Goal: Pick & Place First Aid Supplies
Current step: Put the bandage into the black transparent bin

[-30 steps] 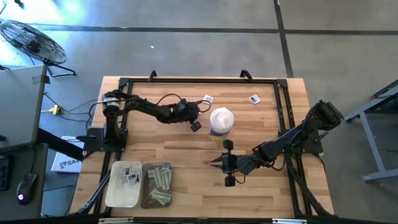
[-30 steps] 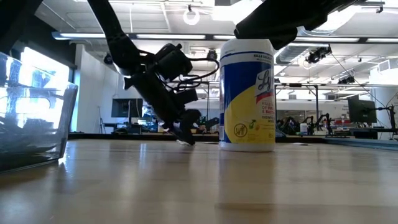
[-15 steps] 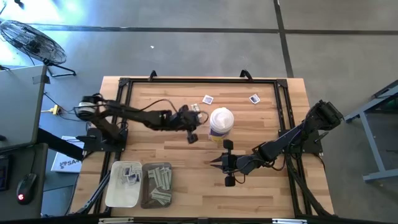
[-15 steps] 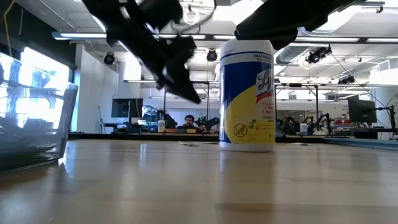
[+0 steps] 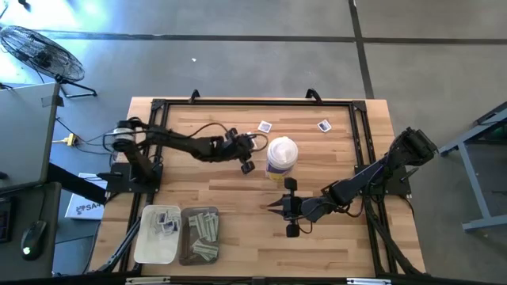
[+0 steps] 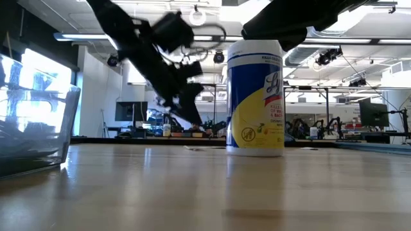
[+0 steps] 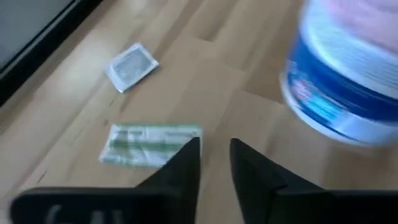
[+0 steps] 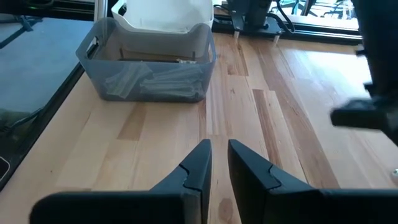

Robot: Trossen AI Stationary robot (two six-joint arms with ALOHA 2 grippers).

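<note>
canister (image 6: pixel 255 96): script brand on the label reads partly, "Ly…" | smaller lines on it too small for me to read | box (image 5: pixel 81 207) beside my table: letters "SA…" | packet print: illegible

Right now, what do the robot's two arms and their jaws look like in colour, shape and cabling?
Both arms are matte black and slim, built of jointed tubular segments. The left arm carries a loose black cable looping above its wrist. The right arm has a bulky rounded black shoulder housing. The left gripper and right gripper each end in two flat, tapering black jaws without markings.
</note>
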